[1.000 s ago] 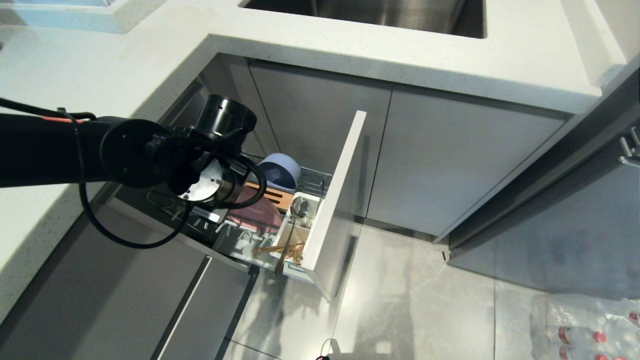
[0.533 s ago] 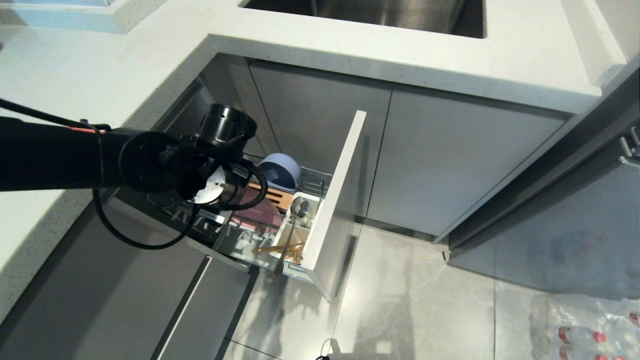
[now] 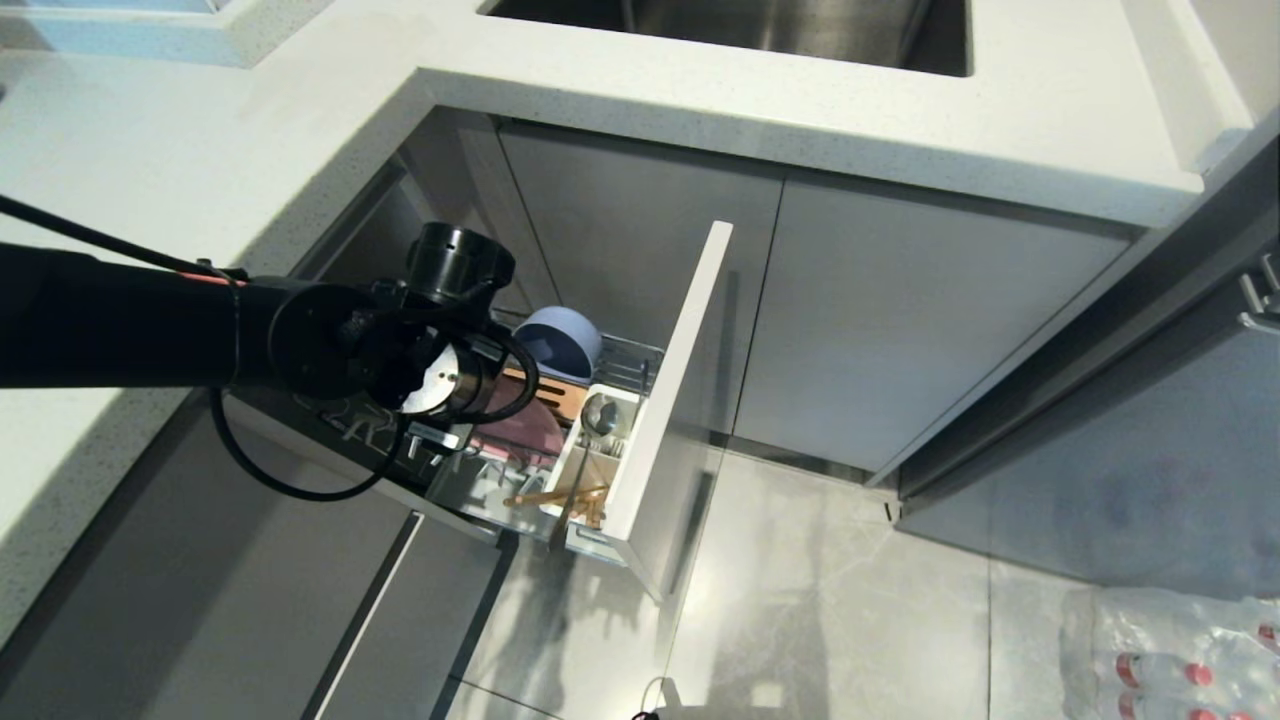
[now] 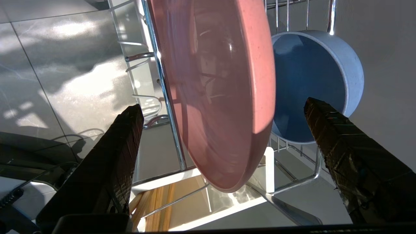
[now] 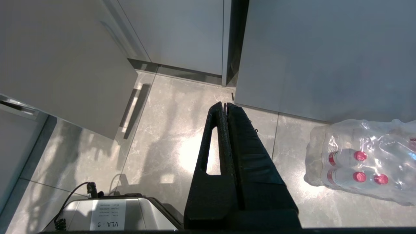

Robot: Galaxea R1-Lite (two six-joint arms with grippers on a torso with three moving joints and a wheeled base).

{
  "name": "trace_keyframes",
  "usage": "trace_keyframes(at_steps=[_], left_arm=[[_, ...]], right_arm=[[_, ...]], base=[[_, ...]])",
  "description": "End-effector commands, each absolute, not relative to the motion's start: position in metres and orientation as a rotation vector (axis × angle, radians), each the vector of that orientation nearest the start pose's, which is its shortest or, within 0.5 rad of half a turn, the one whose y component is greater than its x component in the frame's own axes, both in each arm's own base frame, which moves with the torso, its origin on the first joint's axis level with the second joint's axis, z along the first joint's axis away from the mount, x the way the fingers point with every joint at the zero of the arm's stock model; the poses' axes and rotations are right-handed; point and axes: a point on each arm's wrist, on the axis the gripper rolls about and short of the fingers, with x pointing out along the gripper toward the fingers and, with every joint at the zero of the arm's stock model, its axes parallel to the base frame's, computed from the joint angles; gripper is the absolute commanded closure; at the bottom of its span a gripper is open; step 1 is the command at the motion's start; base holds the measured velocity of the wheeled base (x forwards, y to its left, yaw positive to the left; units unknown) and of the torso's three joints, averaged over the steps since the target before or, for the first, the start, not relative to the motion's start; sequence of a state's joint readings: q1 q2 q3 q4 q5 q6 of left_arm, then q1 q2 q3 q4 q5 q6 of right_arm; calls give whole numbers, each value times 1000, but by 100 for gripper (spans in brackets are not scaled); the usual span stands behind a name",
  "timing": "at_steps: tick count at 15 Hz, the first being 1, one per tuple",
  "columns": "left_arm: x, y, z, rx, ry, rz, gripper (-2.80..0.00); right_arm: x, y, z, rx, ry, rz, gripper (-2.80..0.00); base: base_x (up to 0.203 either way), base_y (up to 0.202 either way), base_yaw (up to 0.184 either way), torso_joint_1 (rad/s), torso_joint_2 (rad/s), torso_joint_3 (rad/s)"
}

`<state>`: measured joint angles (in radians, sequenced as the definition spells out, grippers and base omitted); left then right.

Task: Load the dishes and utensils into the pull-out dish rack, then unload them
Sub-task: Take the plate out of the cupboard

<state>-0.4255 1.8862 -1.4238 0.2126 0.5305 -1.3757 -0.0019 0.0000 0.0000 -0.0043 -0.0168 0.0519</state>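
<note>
Straddling the upright plate [image 4: 214, 94] in the rack [image 3: 640, 362], the left end effector [image 4: 221, 110] gapes wide, gripping nothing, seemingly lined up to grasp it.

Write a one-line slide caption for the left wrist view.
Open left gripper straddling the upright pink plate in the wire rack, blue bowl behind.

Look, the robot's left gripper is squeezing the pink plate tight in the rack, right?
Not quite. The left wrist view shows the left gripper open, its fingers apart on either side of the pink plate, which stands on edge in the rack.
</note>
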Motion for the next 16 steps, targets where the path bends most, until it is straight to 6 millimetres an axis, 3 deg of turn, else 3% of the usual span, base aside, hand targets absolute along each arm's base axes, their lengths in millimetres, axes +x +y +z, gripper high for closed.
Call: trace_keyframes(at_steps=[1, 2, 3, 16], left_arm=[[333, -138, 213, -1028, 412, 483, -280], [333, -138, 212, -1028, 412, 483, -55], [333, -138, 213, -1027, 412, 482, 0], [324, -139, 225, -1040, 393, 455, 0]], right_arm=[[-23, 0, 76, 52, -5, -19, 0], [-23, 0, 76, 52, -4, -19, 0], [-23, 0, 76, 52, -4, -20, 0], [-23, 0, 76, 52, -5, -18, 0]], base=[[0, 0, 0, 0, 0, 0], [0, 0, 0, 0, 0, 0], [0, 0, 0, 0, 0, 0], [0, 0, 0, 0, 0, 0]])
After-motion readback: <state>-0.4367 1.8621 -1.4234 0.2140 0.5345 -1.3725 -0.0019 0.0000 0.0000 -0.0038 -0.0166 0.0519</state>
